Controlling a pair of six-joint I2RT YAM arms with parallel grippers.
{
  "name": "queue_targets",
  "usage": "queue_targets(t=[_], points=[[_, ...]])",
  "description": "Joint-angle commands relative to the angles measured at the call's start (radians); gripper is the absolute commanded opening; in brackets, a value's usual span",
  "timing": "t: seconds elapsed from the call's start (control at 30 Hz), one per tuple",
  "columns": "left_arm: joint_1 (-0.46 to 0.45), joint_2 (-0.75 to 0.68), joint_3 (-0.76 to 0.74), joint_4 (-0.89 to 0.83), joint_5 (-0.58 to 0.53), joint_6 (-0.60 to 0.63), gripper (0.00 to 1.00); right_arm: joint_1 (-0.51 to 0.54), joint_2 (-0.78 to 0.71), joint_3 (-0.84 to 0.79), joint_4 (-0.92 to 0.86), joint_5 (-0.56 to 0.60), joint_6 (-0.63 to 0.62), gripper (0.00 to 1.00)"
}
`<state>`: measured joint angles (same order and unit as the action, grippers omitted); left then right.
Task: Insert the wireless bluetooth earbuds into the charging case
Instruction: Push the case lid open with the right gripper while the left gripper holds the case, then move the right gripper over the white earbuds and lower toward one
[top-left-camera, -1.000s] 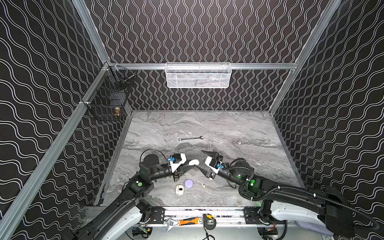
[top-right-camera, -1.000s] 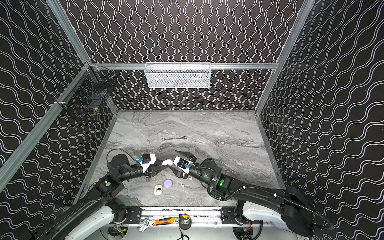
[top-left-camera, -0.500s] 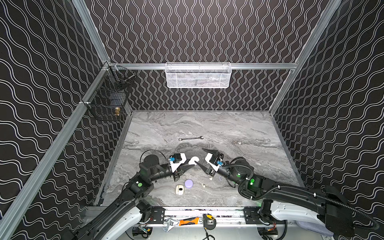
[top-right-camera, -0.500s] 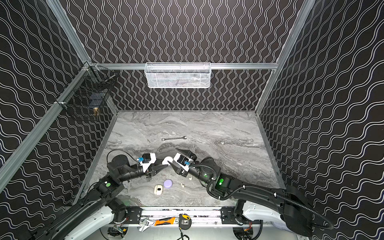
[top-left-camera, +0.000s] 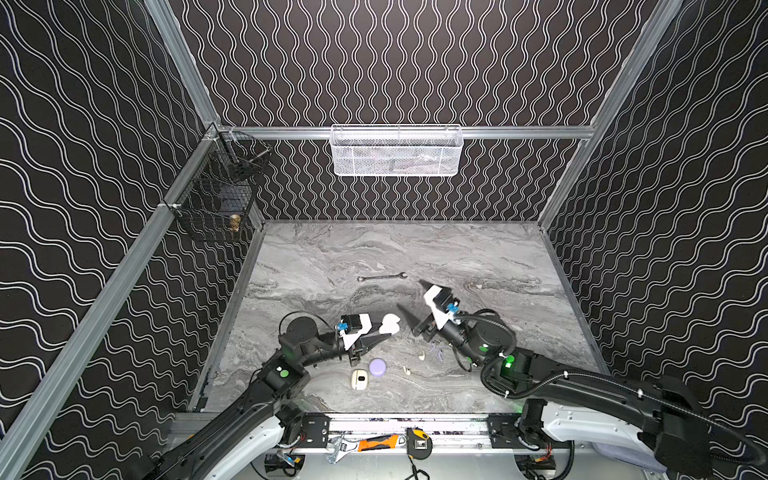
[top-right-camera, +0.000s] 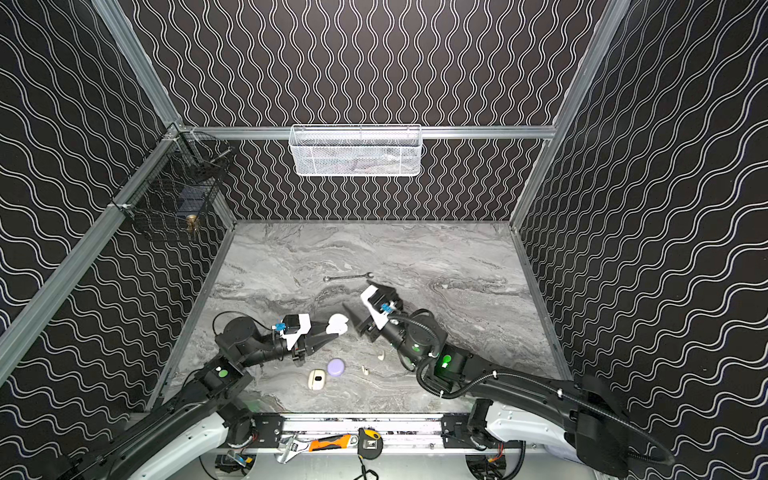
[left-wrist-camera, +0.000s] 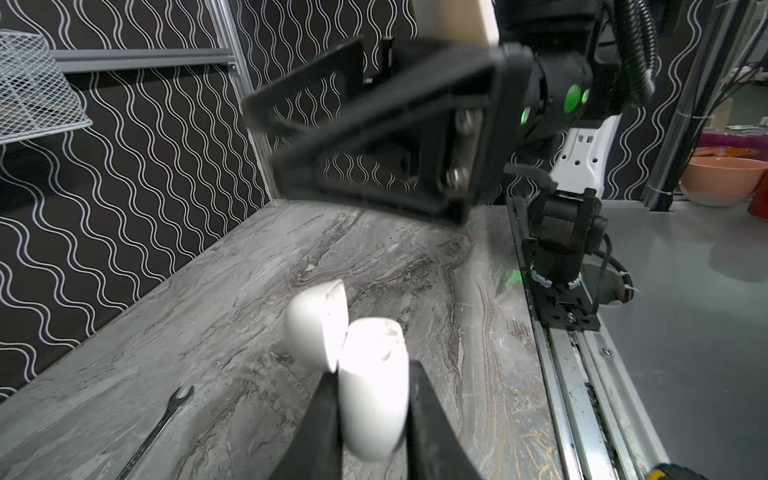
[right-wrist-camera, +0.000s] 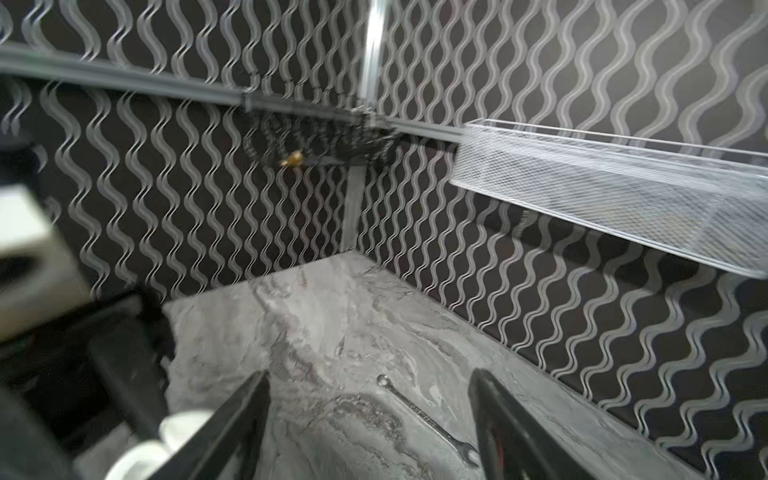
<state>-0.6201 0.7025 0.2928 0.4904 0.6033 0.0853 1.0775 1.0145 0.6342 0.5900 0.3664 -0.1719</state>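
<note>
Earbuds: two tiny white plastic earbuds (top-left-camera: 422, 355) lie loose on the grey marbled table top (top-left-camera: 478, 257), in the lower centre of both top views. The lower one (top-left-camera: 407, 370) sits slightly left of the other. Neither is inside a case, and both are too small to show more.
Charging case: a glossy white, rounded plastic charging case (left-wrist-camera: 372, 386) is up and to the left of the earbuds in the top views (top-left-camera: 390, 324). Its lid (left-wrist-camera: 316, 328) is hinged open.
Left gripper: the left gripper (top-left-camera: 382, 333) is clamped narrowly on the body of the charging case, with one black finger on each side.
Right gripper: the right gripper (top-left-camera: 413, 297) has its jaws spread wide with only bare table between them. It is just right of the open case and apart from it. Its wrist view is blurred.
Other cases: a round lavender plastic case (top-left-camera: 377, 367) and an oval cream case (top-left-camera: 359, 379) sit shut, side by side, below the left gripper in the frame.
Wrench: a slim steel wrench (top-left-camera: 382, 277) lies mid-frame, above the right gripper.
Baskets: a white wire-mesh basket (top-left-camera: 397, 151) hangs upper centre, and a black wire basket (top-left-camera: 216, 199) upper left.
</note>
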Motion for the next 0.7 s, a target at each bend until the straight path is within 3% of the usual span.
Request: queue_targets(t=[0.0, 0.07, 0.13, 0.3, 0.43, 0.57, 0.67], points=[[0.001, 0.065, -0.127, 0.549, -0.131, -0.141, 0.00, -0.006, -0.061, 0.076, -0.180, 0.214, 0.295, 0.76], [0.001, 0.173, -0.214, 0.872, -0.165, -0.177, 0.00, -0.006, -0.091, 0.141, -0.410, 0.249, 0.431, 0.75], [0.001, 0.282, -0.238, 1.051, -0.158, -0.190, 0.00, -0.006, -0.117, 0.185, -0.620, 0.242, 0.583, 0.75], [-0.001, 0.365, -0.143, 0.838, -0.092, -0.146, 0.00, -0.006, -0.151, 0.087, -0.803, 0.122, 0.757, 0.72], [-0.003, 0.452, -0.211, 0.966, -0.229, -0.117, 0.00, -0.008, -0.091, 0.008, -0.892, 0.079, 0.888, 0.70], [-0.003, 0.509, -0.180, 0.900, -0.200, -0.111, 0.00, -0.055, -0.003, -0.032, -0.866, -0.003, 0.901, 0.67], [-0.002, 0.547, -0.155, 0.888, -0.180, -0.103, 0.00, -0.197, 0.091, -0.015, -0.832, -0.201, 0.852, 0.57]])
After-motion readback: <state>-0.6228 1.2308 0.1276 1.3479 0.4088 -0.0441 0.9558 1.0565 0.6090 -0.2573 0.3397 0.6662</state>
